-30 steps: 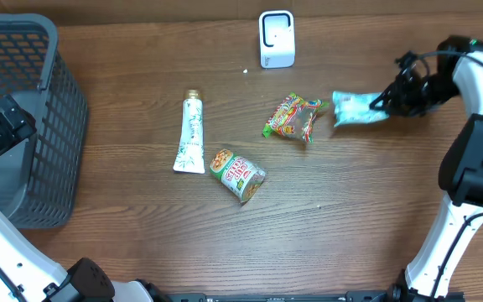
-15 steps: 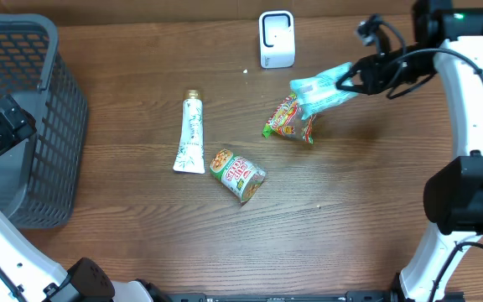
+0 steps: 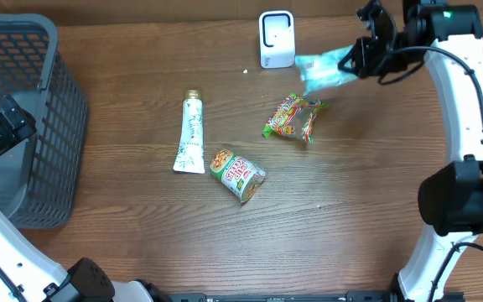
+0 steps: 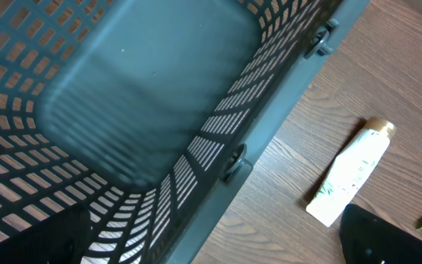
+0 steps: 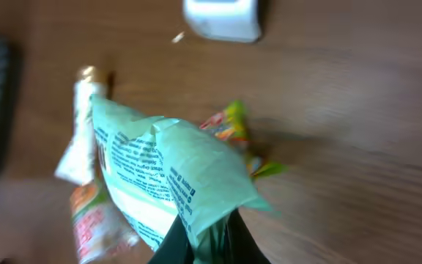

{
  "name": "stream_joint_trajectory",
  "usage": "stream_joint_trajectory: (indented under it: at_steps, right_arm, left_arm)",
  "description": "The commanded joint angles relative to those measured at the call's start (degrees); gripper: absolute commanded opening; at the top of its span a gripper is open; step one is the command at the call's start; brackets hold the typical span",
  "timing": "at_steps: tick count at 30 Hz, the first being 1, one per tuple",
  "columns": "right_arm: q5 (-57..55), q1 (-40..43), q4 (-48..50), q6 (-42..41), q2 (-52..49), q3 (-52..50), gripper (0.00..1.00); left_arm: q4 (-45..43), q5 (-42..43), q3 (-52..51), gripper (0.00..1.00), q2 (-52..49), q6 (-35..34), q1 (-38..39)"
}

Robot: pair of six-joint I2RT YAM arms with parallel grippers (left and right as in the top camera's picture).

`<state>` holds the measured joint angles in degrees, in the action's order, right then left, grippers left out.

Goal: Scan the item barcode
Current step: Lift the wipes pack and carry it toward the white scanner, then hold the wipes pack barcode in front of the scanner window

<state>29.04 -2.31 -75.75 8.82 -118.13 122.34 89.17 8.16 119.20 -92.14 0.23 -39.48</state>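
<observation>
— Where is the pale green packet (image 3: 321, 67)?
— It is up off the table (image 3: 141, 243), pinched at one end by the right gripper (image 3: 360, 59). That gripper's fingers are clamped tight on the packet's edge. The packet hangs just beside the right side of the white scanner (image 3: 276, 38), which stands at the far edge.
— Does a barcode show?
— The right wrist view shows small print across the packet's face, but it is too blurred to pick out a barcode.
— And the left gripper (image 3: 5, 124)?
— It sits over the grey basket (image 3: 53, 59) on the left. Its fingers are spread wide and hold nothing.
— What lies on the wood?
— A white tube (image 3: 189, 134) with a gold cap lies near the middle. A noodle cup (image 3: 238, 175) lies on its side just beside the tube's lower end. A bright candy bag (image 3: 294, 117) lies below the lifted packet and apart from it.
</observation>
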Motion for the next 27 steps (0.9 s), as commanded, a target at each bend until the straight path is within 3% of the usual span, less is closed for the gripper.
stream_joint_trajectory:
  at_steps: [1, 5, 9, 13, 17, 22, 27]
  right_arm:
    - [-19.2, -5.9, 0.6, -7.7, 4.7, 12.9, 0.04]
    - [-35.7, -12.5, 4.3, -6.3, 4.7, 20.3, 0.04]
    - [-50.1, -19.9, 14.9, 0.5, 3.9, 20.7, 0.04]
    - [-51.5, -22.4, 22.0, 11.1, 0.8, 18.6, 0.04]
    - [-51.5, -22.4, 22.8, 22.9, -3.8, 18.5, 0.04]
    - [-54.2, -22.4, 26.1, 29.5, -10.1, 18.5, 0.04]
    - [-60.8, -22.4, 35.9, 33.7, -16.0, 18.5, 0.04]
  left_arm:
    - [0.0, 0.3, 0.1, 1.00, 0.1, 0.9, -0.2]
    - [0.0, 0.3, 0.1, 1.00, 0.1, 0.9, -0.2]
    - [0.0, 0.3, 0.1, 1.00, 0.1, 0.9, -0.2]
    - [0.0, 0.3, 0.1, 1.00, 0.1, 0.9, -0.2]
    - [0.0, 0.3, 0.1, 1.00, 0.1, 0.9, -0.2]
    - [0.0, 0.3, 0.1, 1.00, 0.1, 0.9, -0.2]
    - [0.0, 0.3, 0.1, 1.00, 0.1, 0.9, -0.2]
